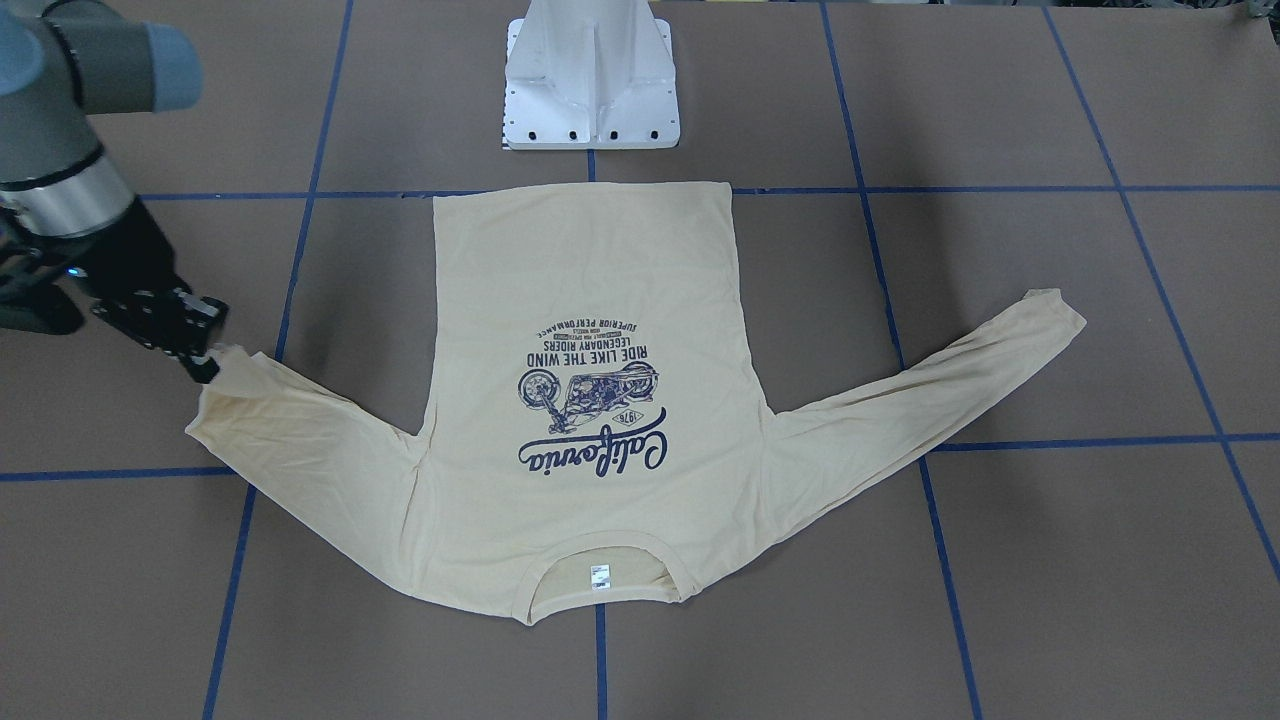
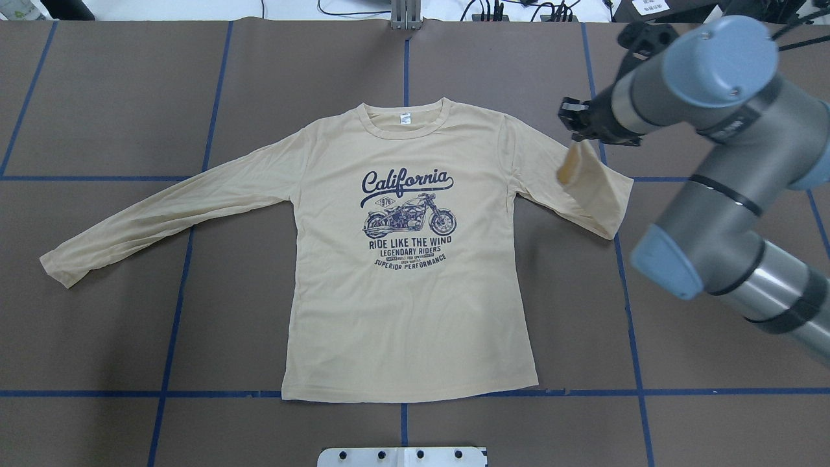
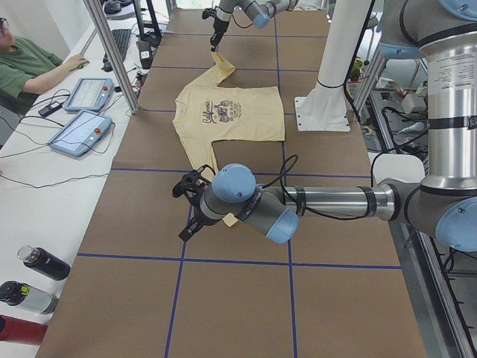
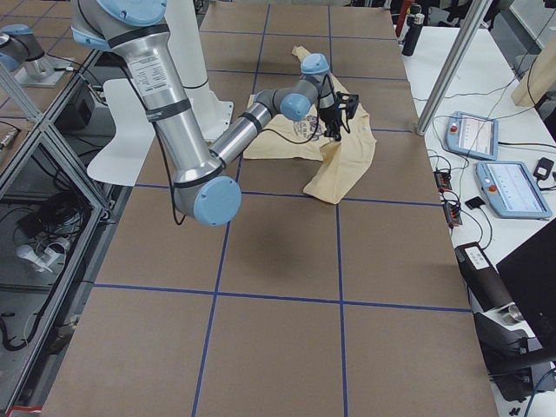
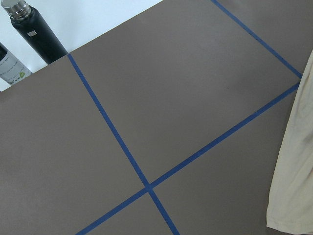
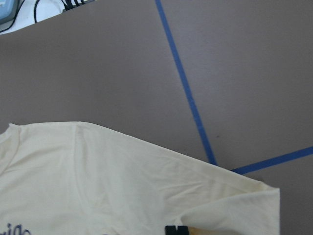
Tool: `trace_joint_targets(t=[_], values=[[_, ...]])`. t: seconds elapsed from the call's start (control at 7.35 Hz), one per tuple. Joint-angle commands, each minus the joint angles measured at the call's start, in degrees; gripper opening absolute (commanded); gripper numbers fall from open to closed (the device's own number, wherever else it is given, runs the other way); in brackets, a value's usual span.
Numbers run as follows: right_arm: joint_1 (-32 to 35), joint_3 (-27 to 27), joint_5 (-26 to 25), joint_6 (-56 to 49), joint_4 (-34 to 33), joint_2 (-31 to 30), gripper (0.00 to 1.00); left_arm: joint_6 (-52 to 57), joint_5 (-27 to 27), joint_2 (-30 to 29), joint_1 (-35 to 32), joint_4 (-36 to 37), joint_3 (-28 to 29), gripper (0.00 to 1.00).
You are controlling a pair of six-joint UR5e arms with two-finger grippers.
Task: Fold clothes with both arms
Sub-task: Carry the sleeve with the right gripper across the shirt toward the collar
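**While one cuff hangs pinched, T-shirt [image 2: 402,311] lies flat**

You will find it spread print-up, mid-frame overhead. Right gripper [image 2: 573,125], upper right, is clamped on the sleeve cuff [image 2: 570,166], which is raised. Left gripper [image 3: 188,210], centre of the left-side view: fingers wide open.

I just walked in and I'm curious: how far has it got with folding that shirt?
Barely begun. Done: the T-shirt lies flat, print up, with no fold made yet. In hand: the right arm's fingers pinch one sleeve cuff, lifted off the table. To do: bringing that sleeve in, the other sleeve, spread flat, and the body folds.
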Motion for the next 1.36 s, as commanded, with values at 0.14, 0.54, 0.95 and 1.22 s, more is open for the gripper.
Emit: trace_joint_targets(t=[0.14, 0.54, 0.95, 1.22], values=[[-5.31, -15.53, -7.87, 7.39, -2.83, 22.86, 0.0, 0.07, 0.0, -0.17, 0.06, 0.03, 0.33, 1.0], [-9.26, -37.06, -10.95, 11.53, -2.57, 41.5, 0.0, 0.07, 0.0, -0.17, 0.06, 0.21, 0.33, 1.0], [-14.02, -49.06, -16.31, 15.91, -2.22, 50.85, 0.97, 0.07, -0.09, -0.09, 0.06, -0.14, 0.25, 1.0], [-12.72, -51.55, -12.22, 15.51, -2.13, 52.64, 0.99, 0.16, -0.26, -0.52, 0.06, -0.58, -0.02, 1.0]])
